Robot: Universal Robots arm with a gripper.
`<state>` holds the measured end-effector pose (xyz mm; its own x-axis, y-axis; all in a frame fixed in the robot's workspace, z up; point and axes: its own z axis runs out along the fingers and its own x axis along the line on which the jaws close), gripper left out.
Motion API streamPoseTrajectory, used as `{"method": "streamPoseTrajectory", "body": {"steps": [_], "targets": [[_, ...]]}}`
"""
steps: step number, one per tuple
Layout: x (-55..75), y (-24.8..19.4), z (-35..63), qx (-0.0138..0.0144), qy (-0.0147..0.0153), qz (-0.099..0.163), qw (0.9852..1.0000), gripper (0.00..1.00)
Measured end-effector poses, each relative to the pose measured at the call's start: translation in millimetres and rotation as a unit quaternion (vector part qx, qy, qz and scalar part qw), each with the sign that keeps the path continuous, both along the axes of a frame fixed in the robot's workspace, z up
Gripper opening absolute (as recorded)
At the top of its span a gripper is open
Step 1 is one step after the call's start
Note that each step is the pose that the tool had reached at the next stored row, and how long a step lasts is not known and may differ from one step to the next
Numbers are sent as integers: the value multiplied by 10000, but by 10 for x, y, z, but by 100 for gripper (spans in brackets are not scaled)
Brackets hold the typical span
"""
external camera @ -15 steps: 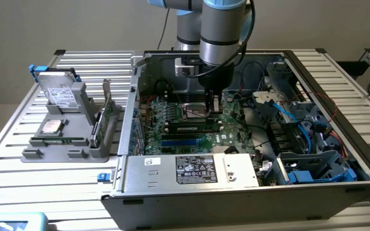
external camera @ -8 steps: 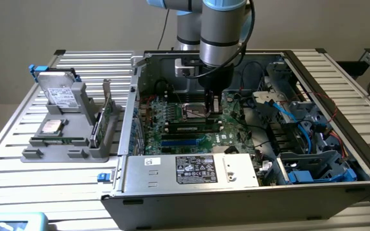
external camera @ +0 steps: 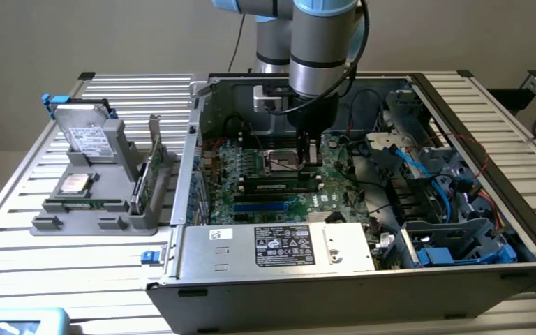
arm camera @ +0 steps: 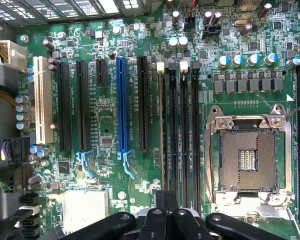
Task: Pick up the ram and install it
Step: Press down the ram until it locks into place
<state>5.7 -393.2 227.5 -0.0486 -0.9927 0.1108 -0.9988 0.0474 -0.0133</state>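
Note:
My gripper [external camera: 307, 158] hangs inside the open computer case [external camera: 491, 146], low over the green motherboard [external camera: 249, 167] beside the empty CPU socket [external camera: 282, 162]. Its fingers are shut together with nothing between them, and in the wrist view the gripper [arm camera: 166, 197] sits over the near end of the long black memory slots [arm camera: 185, 130]. A green ram stick [external camera: 273, 187] with a white label stands on edge in a slot just in front of the gripper. Another green stick [external camera: 84, 204] lies in the grey holder on the exterior view's left.
The grey holder [external camera: 45, 225] also carries a hard drive [external camera: 91, 136], a CPU chip [external camera: 72, 183] and a card with a metal bracket [external camera: 151, 164]. Cables and drive bays [external camera: 435, 188] crowd the case on the exterior view's right. Black, blue and white expansion slots [arm camera: 121, 105] lie beside the memory slots.

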Motion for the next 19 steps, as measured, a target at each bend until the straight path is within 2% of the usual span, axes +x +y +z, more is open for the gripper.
{"method": "streamPoseTrajectory", "body": {"steps": [19], "targets": [[0,0,-23,2,-1,0,10000,11]]}}
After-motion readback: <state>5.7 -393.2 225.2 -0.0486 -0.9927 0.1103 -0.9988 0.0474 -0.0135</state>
